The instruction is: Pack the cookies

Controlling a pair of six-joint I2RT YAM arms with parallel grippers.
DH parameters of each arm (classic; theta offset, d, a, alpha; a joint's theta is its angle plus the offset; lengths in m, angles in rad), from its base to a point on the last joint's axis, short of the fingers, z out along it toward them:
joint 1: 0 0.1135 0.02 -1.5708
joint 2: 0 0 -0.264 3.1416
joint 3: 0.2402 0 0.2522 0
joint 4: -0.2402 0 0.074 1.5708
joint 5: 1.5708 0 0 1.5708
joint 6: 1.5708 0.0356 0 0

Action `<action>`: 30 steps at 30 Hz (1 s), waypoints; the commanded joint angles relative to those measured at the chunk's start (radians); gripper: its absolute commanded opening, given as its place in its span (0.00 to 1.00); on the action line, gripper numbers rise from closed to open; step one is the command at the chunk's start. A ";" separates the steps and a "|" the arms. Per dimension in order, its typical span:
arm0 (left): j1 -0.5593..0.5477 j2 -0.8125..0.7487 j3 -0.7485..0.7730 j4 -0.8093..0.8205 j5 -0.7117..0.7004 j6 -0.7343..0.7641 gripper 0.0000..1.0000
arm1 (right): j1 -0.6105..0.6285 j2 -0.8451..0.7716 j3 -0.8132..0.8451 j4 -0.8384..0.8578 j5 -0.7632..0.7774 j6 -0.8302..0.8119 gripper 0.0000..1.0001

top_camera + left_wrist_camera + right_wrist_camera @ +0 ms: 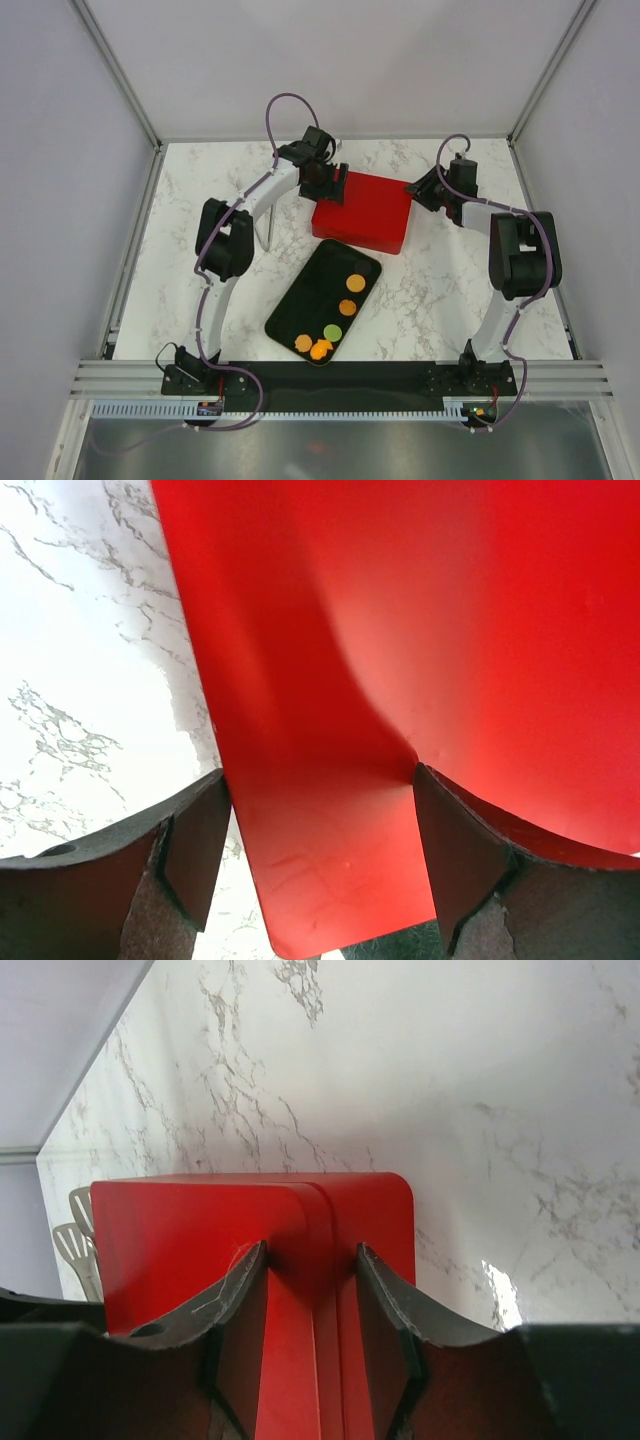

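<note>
Several cookies lie on a black tray [312, 290]: two orange ones [354, 283] in its far half, and a green one [332, 332] with two more orange ones [321, 349] at its near end. A red box [365, 215] stands behind the tray. My left gripper [328, 185] is at the box's far left corner. In the left wrist view [318, 775] its jaws are set wide, with a red flap of the box [330, 860] filling the gap between them. My right gripper [420, 192] is at the box's right side, its jaws [312, 1250] closed on the box's ridged edge [320, 1220].
The marble table top [440, 290] is walled by white panels on three sides. A pair of metal tongs lies left of the box beside my left arm. White slotted pieces [72, 1230] show past the box's far edge in the right wrist view.
</note>
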 commanded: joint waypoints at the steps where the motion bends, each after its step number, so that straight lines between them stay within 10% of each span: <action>1: 0.016 0.053 0.060 -0.040 0.030 -0.016 0.80 | 0.038 -0.009 -0.098 -0.215 0.034 -0.090 0.04; 7: 0.016 0.046 0.043 -0.037 0.029 -0.037 0.80 | 0.038 -0.052 -0.063 -0.230 -0.020 -0.101 0.51; 11: 0.016 0.037 0.034 -0.035 0.010 -0.044 0.80 | 0.032 -0.106 -0.014 -0.276 -0.029 -0.115 0.64; 30: 0.013 0.027 0.003 -0.032 -0.005 -0.053 0.79 | 0.145 -0.419 -0.440 -0.116 -0.048 -0.040 0.63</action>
